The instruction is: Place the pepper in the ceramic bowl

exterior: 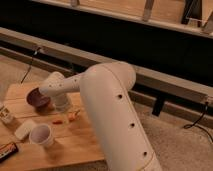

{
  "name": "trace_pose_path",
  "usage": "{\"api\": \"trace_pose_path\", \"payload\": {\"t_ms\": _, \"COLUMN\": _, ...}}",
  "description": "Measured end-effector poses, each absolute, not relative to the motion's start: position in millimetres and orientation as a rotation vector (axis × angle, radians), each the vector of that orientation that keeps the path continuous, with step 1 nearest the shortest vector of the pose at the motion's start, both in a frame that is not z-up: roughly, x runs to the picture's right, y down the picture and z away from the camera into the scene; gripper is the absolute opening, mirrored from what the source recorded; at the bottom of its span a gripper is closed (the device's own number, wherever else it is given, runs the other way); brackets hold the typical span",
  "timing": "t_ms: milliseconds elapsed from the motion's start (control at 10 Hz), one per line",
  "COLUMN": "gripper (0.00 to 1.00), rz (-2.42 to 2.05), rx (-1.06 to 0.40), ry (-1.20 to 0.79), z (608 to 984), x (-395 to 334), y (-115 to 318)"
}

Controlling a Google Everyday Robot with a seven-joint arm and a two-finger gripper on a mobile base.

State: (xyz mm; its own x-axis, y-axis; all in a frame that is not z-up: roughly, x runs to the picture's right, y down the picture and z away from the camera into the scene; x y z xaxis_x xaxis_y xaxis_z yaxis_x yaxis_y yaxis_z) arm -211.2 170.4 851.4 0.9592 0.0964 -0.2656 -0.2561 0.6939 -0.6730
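Note:
The orange pepper (pixel 70 117) lies on the wooden table (pixel 75 142), just right of the dark maroon ceramic bowl (pixel 37 98). My gripper (pixel 62 107) hangs at the end of the white arm. It is right above the pepper's left part and close beside the bowl's right rim. The wrist hides the gripper's tips and part of the pepper. The bowl looks empty from here.
A white cup (pixel 41 135) stands in front of the bowl. A pale flat packet (pixel 25 128) lies left of the cup, a dark snack bar (pixel 7 149) is at the front left edge, and a small container (pixel 5 114) is at the far left. My bulky arm (pixel 112 115) covers the table's right side.

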Motion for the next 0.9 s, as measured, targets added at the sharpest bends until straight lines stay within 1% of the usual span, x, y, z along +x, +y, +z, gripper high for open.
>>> {"api": "trace_pose_path", "payload": {"t_ms": 100, "gripper": 0.58, "rz": 0.196, "rx": -0.784, "ry": 0.230, "z": 856, "x": -210, "y": 173}}
{"api": "trace_pose_path", "payload": {"t_ms": 200, "gripper": 0.55, "rz": 0.195, "rx": -0.785, "ry": 0.236, "z": 858, "x": -210, "y": 174}}
{"api": "trace_pose_path", "payload": {"t_ms": 400, "gripper": 0.54, "rz": 0.194, "rx": -0.785, "ry": 0.244, "z": 861, "x": -212, "y": 174}}
{"api": "trace_pose_path", "payload": {"t_ms": 500, "gripper": 0.49, "rz": 0.193, "rx": -0.783, "ry": 0.242, "z": 861, "x": -214, "y": 173}}
{"api": "trace_pose_path", "payload": {"t_ms": 600, "gripper": 0.42, "rz": 0.189, "rx": -0.781, "ry": 0.242, "z": 861, "x": -216, "y": 172}}
{"api": "trace_pose_path", "payload": {"t_ms": 700, "gripper": 0.27, "rz": 0.179, "rx": -0.765, "ry": 0.234, "z": 858, "x": -220, "y": 167}}
{"api": "trace_pose_path", "payload": {"t_ms": 900, "gripper": 0.09, "rz": 0.177, "rx": -0.736, "ry": 0.217, "z": 850, "x": -226, "y": 157}}
